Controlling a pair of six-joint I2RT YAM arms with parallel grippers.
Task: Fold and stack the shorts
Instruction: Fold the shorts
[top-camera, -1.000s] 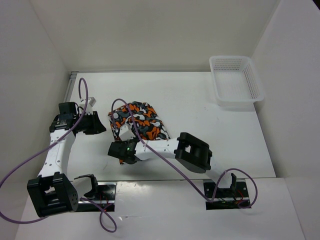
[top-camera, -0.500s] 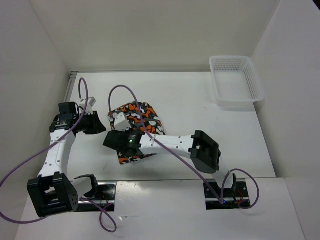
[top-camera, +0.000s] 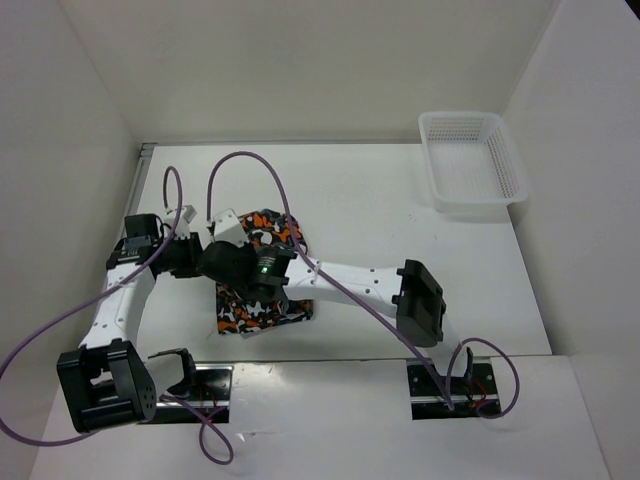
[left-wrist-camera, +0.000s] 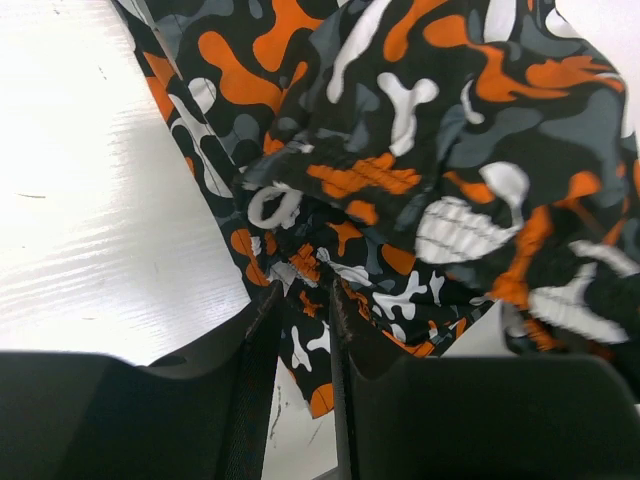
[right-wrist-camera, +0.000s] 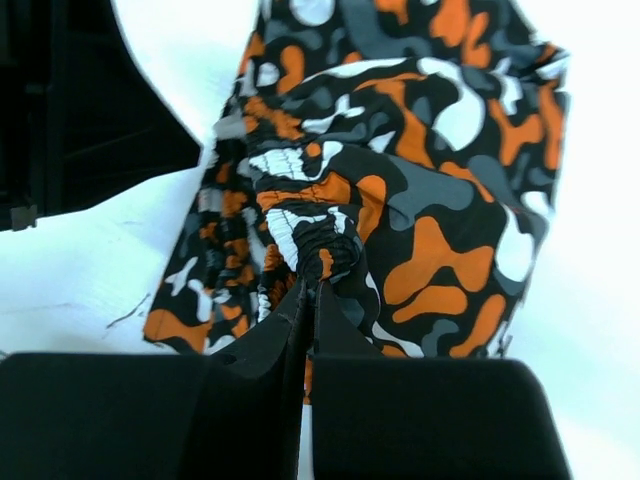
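- The side wall stands close to the left arm; a strip of bare desk (top-camera: 185, 180) lies beyond it.
- The left gripper (left-wrist-camera: 300, 300) has narrow jaws, part open and empty, with the shorts (top-camera: 262, 308) beyond them.
- The shorts lie left of the desk's middle, near its front edge.
- The right gripper (right-wrist-camera: 308, 298), just beside the left, has its jaws closed tight on a gathered fold.
- Rightward the desk is open; the white basket (top-camera: 472, 165) sits well apart in the far corner.
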